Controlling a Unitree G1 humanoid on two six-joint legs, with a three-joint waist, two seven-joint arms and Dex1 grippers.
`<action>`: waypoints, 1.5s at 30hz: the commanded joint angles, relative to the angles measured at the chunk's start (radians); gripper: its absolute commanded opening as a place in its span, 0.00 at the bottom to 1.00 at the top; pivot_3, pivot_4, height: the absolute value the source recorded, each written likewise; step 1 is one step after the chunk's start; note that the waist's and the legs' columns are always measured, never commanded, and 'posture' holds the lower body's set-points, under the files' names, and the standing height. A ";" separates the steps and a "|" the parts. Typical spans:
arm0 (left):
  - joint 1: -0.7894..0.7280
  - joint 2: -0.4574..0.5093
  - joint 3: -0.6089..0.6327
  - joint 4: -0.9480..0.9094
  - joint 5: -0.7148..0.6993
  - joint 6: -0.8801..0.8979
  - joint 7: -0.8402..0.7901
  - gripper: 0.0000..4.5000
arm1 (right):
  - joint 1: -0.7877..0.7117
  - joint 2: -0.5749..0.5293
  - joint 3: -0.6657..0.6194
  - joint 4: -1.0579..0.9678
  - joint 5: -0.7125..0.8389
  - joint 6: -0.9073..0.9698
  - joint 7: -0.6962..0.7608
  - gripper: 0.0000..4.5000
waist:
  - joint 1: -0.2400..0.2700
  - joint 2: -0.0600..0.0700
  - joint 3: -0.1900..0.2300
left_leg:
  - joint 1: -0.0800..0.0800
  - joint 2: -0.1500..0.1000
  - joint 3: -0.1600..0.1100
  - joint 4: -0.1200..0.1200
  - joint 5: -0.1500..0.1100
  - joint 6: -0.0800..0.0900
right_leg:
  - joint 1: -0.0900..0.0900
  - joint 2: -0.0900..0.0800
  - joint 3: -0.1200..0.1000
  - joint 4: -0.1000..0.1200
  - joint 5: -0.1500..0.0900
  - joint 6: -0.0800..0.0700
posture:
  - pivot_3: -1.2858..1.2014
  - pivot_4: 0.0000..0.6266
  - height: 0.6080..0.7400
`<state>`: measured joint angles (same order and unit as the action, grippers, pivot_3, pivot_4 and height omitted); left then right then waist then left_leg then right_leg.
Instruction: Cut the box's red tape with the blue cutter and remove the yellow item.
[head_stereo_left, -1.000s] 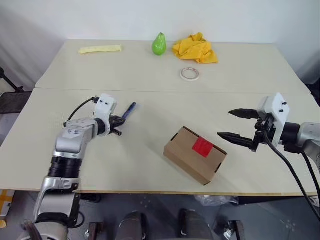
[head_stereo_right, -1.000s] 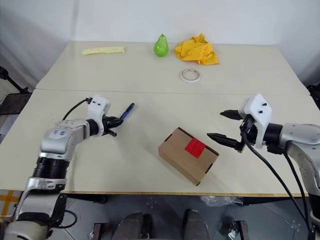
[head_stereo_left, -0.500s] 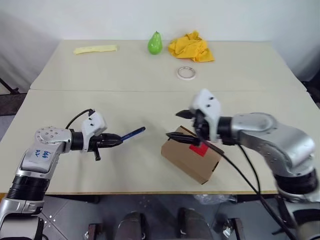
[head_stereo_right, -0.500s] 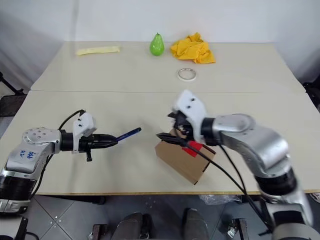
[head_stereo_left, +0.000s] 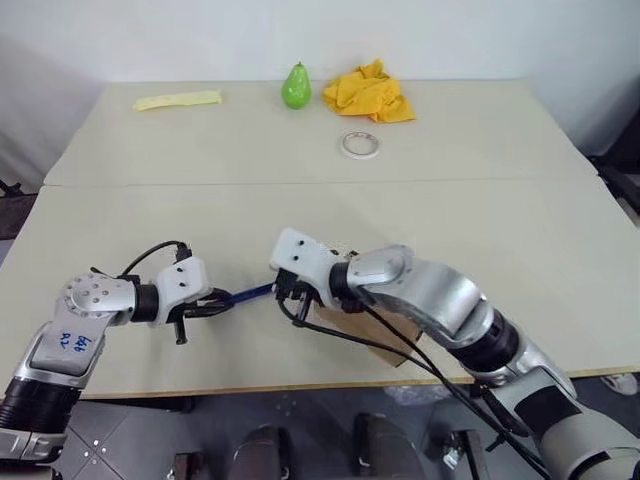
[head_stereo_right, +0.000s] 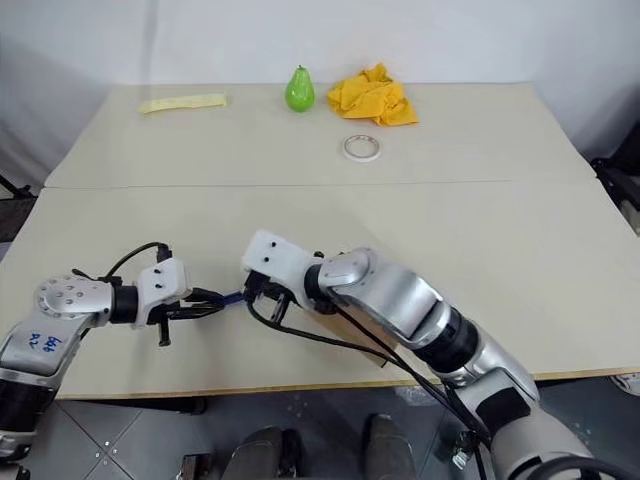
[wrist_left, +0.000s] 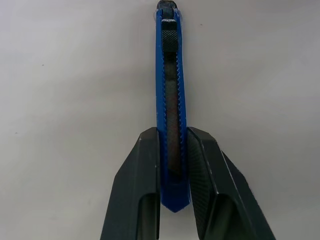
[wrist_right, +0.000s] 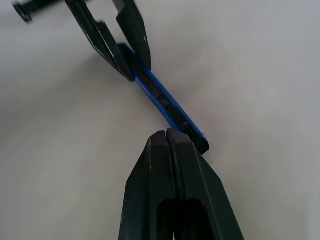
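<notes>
Right end effector, swung across from beside the box, now pressed together at the tip of the blue cutter pinched by the left end effector, likely to extend its blade.

Silver arms, white wrist housings, looping black cables, blue handwriting on the left forearm.

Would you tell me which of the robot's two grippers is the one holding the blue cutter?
The left gripper: its fingers clamp the blue cutter near its rear end. The right gripper is shut with nothing between its fingers, its tips beside the cutter's far end.
</notes>
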<state>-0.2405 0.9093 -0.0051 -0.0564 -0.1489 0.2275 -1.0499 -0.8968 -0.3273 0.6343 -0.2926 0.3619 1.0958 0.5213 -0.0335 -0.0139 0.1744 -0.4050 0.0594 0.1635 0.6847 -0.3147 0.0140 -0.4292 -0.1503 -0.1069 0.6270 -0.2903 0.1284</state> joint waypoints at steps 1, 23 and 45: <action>0.052 0.027 -0.013 -0.039 0.000 0.022 -0.036 0.10 | -0.042 0.032 0.035 0.084 -0.069 -0.079 0.026 0.01 | -0.004 0.000 0.000 | 0.000 0.000 0.001 0.000 0.000 0.000 | 0.000 0.000 0.000 0.000 0.000 0.000 | 0.52 0.24 1.00; 0.061 0.026 -0.008 -0.079 -0.012 0.063 -0.042 0.10 | -0.023 0.001 0.120 0.199 -0.275 -0.217 0.231 0.01 | -0.007 0.000 -0.002 | 0.004 0.004 0.005 0.000 -0.001 -0.002 | 0.000 0.002 0.000 0.001 -0.001 -0.005 | 0.52 0.24 1.00; 0.103 0.068 0.047 -0.069 -0.003 0.123 -0.016 0.10 | -0.176 0.155 0.088 0.245 -0.315 -0.227 0.281 0.01 | -0.006 0.000 -0.002 | 0.003 0.006 0.009 0.000 -0.002 -0.003 | -0.005 0.002 -0.002 0.002 -0.001 -0.006 | 0.52 0.24 1.00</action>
<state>-0.1670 0.9536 0.0312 -0.1418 -0.1702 0.3184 -1.0798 -1.0543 -0.1847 0.7321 -0.0486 0.0572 0.8929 0.7950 -0.0396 -0.0137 0.1727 -0.4024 0.0653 0.1723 0.6845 -0.3165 0.0103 -0.4340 -0.1482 -0.1088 0.6288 -0.2915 0.1219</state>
